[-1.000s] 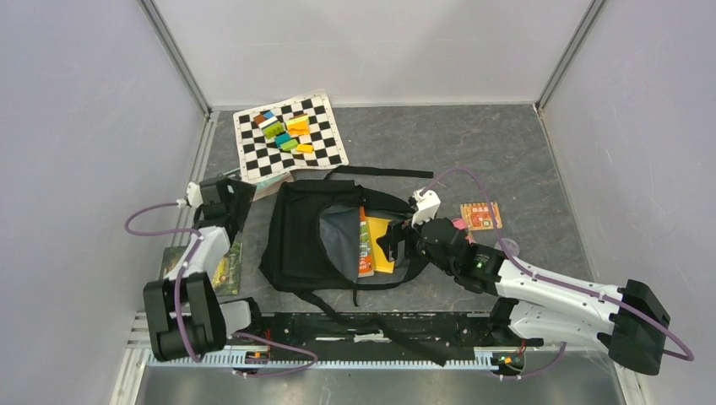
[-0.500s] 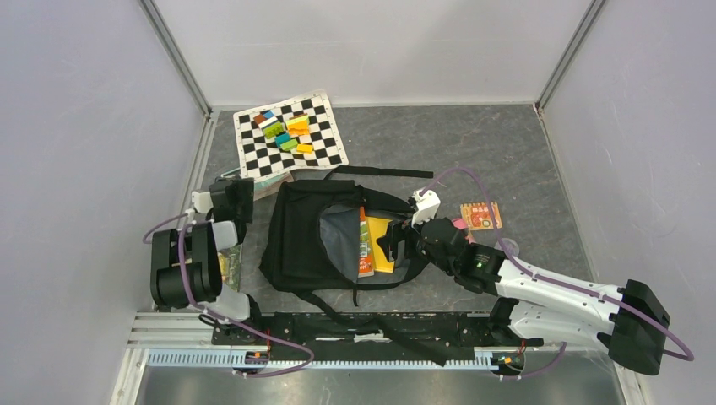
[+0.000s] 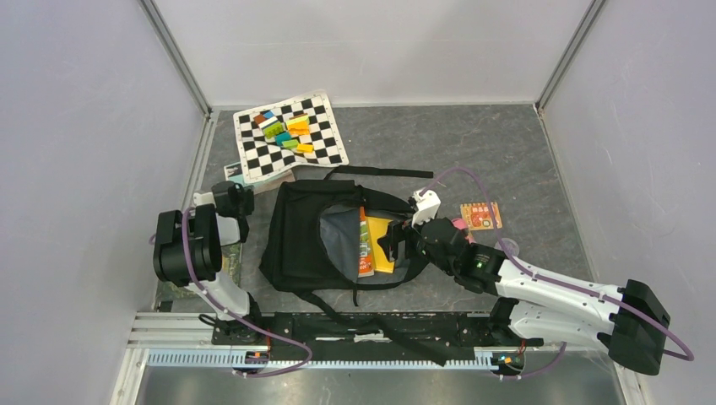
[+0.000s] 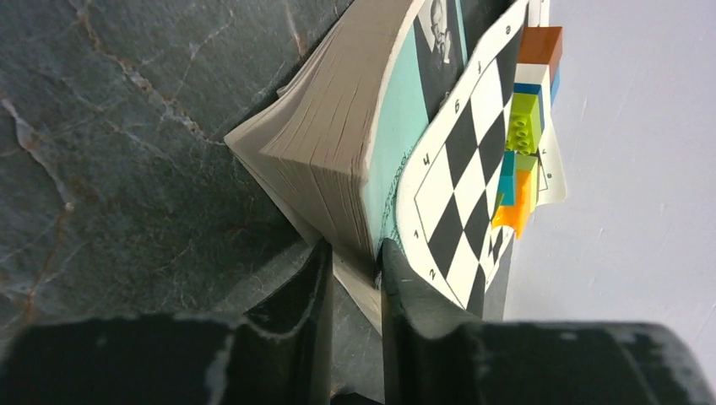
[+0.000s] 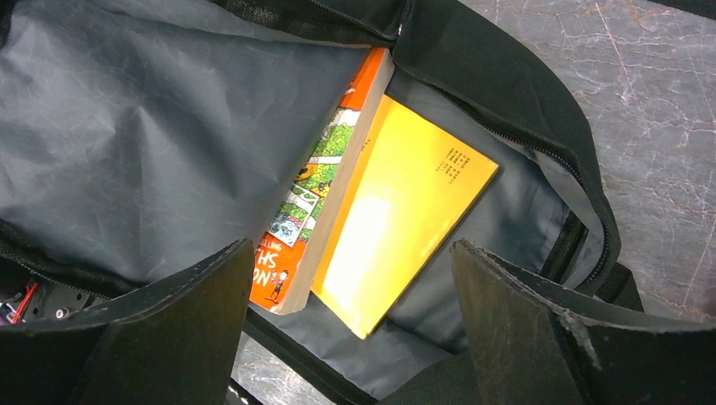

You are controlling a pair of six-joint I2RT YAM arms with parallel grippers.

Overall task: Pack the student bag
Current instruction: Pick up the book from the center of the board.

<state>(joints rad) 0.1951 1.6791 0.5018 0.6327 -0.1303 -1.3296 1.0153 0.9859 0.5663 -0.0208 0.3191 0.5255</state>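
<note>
The student bag (image 3: 304,236) lies open in the middle of the table, grey lining (image 5: 152,126) showing. Inside it lie an orange book (image 3: 365,240) (image 5: 317,190) and a yellow book (image 3: 382,245) (image 5: 405,211). My right gripper (image 3: 395,240) (image 5: 350,253) hovers open over the bag's mouth, nothing between its fingers. My left gripper (image 3: 232,196) (image 4: 353,253) is left of the bag, its jaws pinching the near corner of a thick teal book (image 3: 238,173) (image 4: 338,126). That book lies partly under the chessboard (image 3: 287,139) (image 4: 460,194).
Several coloured bricks (image 3: 287,131) (image 4: 523,126) sit on the chessboard. A green book (image 3: 228,270) lies under the left arm. An orange card (image 3: 480,216) lies right of the bag. A black strap (image 3: 380,172) trails behind the bag. Grey walls enclose the table.
The left arm folded upright and pushed its gripper toward the teal book's corner, then its jaws closed on it. The right arm and the bag have not moved.
</note>
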